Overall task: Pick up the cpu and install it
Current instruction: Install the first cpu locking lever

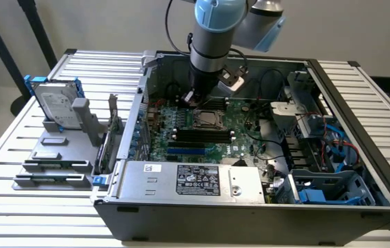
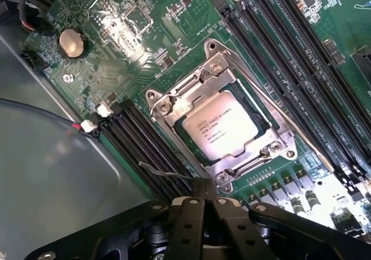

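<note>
The cpu is a small silvery square lying flat in the motherboard socket, framed by the socket's metal bracket. In the exterior view the cpu sits in the middle of the green board inside the open computer case. My gripper hangs just above the board at the socket's edge, its black fingers pressed together with nothing visible between them. From outside, the gripper is right behind the socket, under the arm's blue-grey wrist. A thin wire lever lies close to the fingertips.
Black memory slots flank the socket on both sides, and a coin battery sits on the board. The case walls surround the work area. A power supply fills the front. A hard drive in a blue bracket stands on the grey fixture.
</note>
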Motion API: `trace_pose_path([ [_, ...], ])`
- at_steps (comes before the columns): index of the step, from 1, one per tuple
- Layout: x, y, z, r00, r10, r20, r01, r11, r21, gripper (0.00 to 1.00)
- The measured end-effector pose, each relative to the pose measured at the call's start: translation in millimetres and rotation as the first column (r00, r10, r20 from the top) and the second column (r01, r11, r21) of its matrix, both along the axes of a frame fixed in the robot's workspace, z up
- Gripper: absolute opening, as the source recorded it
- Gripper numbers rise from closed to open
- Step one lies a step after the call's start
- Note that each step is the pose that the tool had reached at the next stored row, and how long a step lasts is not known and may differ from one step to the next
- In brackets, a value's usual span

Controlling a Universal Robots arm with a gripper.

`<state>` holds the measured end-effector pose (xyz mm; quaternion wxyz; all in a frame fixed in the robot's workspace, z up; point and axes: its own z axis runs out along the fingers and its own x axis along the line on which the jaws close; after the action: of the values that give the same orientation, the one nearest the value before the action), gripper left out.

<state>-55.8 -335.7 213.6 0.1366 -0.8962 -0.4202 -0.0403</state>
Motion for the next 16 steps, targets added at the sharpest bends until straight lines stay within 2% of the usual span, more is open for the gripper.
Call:
trace_pose_path([
  [5,-2.4,0.6,1.5,1.0,0.0,0.0,0.0,1.0,0.0001,0.11],
  [16,-3.3,6.0,1.4,1.0,0.0,0.0,0.0,1.0,0.0001,0.11],
])
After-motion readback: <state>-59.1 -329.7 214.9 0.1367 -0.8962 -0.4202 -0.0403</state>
